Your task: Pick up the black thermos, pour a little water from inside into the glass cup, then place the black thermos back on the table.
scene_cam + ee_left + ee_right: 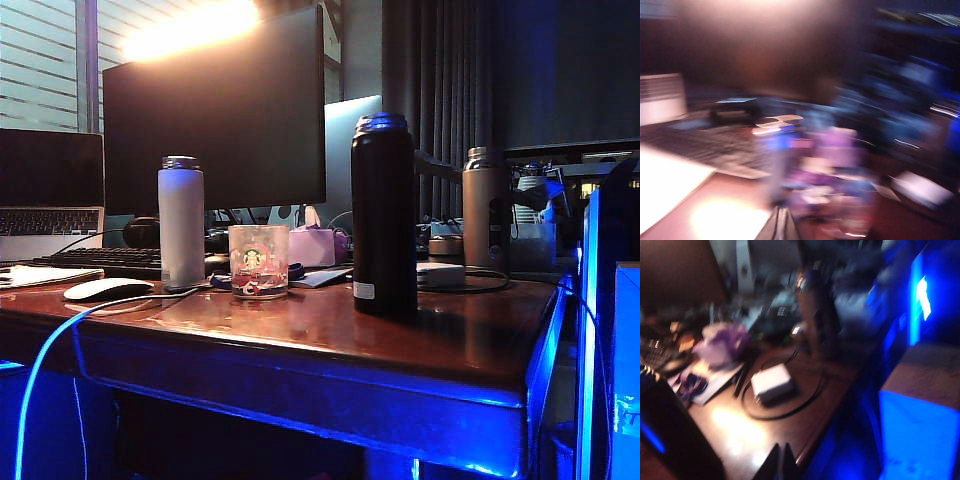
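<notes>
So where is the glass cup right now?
In the exterior view the glass cup stands on the table, left of centre, between the white flask and the black thermos.

Glass cup (258, 261) on table (300, 345), left of black thermos (383, 215).

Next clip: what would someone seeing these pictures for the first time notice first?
The tall black thermos stands upright right of centre on the glossy table, with the glass cup to its left and a white flask beyond that. A bright glare flares above the dark monitor. Both wrist views are motion-blurred; the right end effector shows shut.
</notes>
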You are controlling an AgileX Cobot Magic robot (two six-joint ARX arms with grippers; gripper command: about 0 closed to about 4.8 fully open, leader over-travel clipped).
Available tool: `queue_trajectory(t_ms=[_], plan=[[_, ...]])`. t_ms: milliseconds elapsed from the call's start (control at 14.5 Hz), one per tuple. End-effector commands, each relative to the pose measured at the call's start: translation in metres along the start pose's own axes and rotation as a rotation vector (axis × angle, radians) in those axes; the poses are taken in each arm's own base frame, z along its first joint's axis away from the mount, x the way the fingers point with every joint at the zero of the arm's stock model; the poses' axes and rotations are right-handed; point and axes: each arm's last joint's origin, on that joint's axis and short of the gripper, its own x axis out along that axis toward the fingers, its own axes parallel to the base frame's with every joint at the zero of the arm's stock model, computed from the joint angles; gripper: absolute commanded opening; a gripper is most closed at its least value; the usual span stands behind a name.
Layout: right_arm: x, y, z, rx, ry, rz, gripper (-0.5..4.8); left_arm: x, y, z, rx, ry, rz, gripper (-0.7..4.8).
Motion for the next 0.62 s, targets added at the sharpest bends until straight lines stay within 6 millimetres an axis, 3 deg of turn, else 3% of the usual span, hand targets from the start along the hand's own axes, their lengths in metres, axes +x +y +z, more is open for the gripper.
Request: queue_trajectory(t_ms=[69,344,620], plan=[[0.022,0.006,0.020,0.001,0.050,0.137,-0.05,0.042,0.004,0.026,-0.013,0.104,-0.265,-0.05],[0.037,0.009,0.024,-0.005,0.038,0.246,-0.05,0.085,0.016,0.025,0.058,0.269,-0.350,-0.05],[0.068,0.001,0.005,-0.082,0.136,0.240,-0.05,0.095,0.018,0.006,0.138,0.480,-0.246,-0.05]])
